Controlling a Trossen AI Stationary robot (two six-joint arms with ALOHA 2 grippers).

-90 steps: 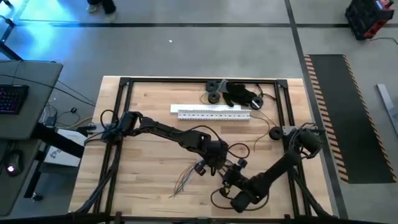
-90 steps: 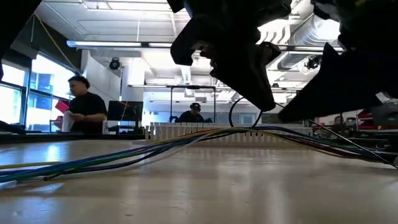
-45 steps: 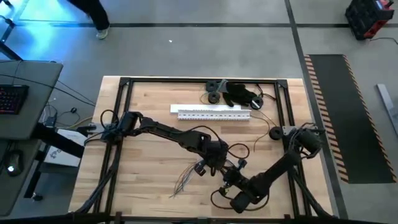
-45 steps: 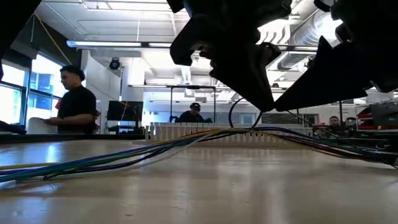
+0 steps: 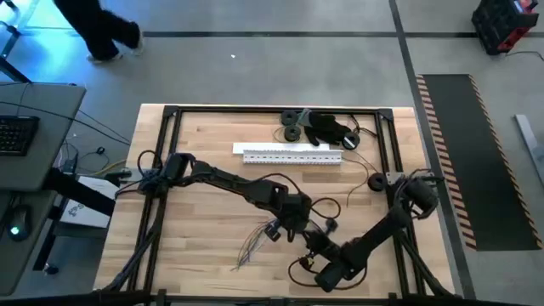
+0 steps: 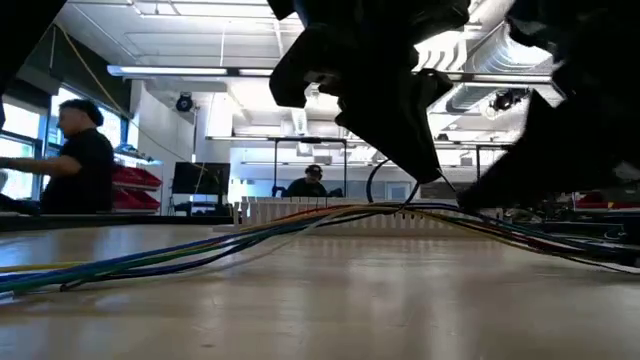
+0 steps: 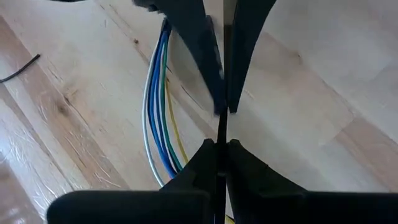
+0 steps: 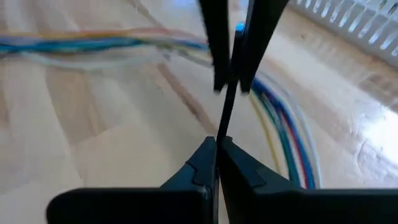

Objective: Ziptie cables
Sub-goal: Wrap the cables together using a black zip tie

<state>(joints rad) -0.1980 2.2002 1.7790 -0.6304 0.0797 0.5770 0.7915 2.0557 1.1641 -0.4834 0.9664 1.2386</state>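
The cables (image 5: 253, 242) are a bundle of thin coloured wires (image 7: 158, 106) lying on the wooden table. They fan out toward the near left and rise to a low peak (image 6: 405, 207) under the grippers. My left gripper (image 5: 294, 224) and my right gripper (image 5: 309, 241) meet tip to tip over the bundle near the table's middle front. Both are shut on one thin black strip (image 7: 221, 127), which runs from one pair of fingertips to the other. Whether the strip goes round the cables is hidden. My left gripper (image 7: 217, 142) pinches the thin black strip (image 7: 221, 134) between its two fingertips, and the strip runs straight on to the other gripper's fingers. My right gripper (image 8: 217, 140) pinches the same strip (image 8: 222, 124) between its fingertips from the opposite side. The strip stands clear above the wood and slants toward the left gripper's fingers.
A rack of white flat strips (image 5: 293, 154) lies across the far middle, with black parts (image 5: 321, 127) behind it. A black metal frame (image 5: 166, 170) borders the table. A small dark disc (image 5: 375, 181) sits at the right. Bare wood shows at the near left.
In the low view my right arm has sunk lower toward the table. Both grippers stay shut on the strip, and the cables have kept their place. A person in the room behind has walked toward the left.
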